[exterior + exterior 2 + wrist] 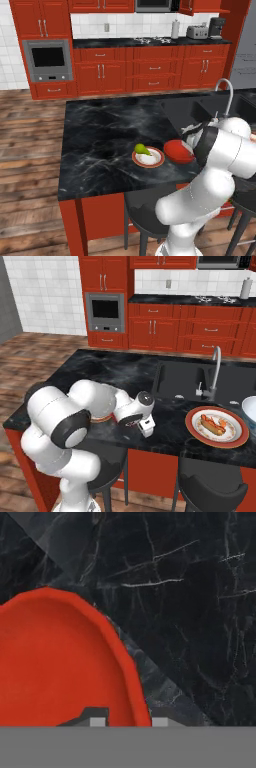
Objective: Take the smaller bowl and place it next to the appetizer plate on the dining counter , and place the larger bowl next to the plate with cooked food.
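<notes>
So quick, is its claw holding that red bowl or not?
Gripper: one fingertip sits either side of the smaller bowl's rim, on the dining counter; whether it is clamped cannot be told.

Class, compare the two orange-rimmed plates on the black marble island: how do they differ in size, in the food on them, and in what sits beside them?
The appetizer plate looks smaller; the plate with cooked food looks broader. The appetizer plate carries one green pear-shaped piece; the plate with cooked food holds tan and red food. The smaller bowl sits right beside the appetizer plate, while a white bowl at the picture's edge is near the plate with cooked food. Both are round and white with orange rims, on the dining counter.
</notes>
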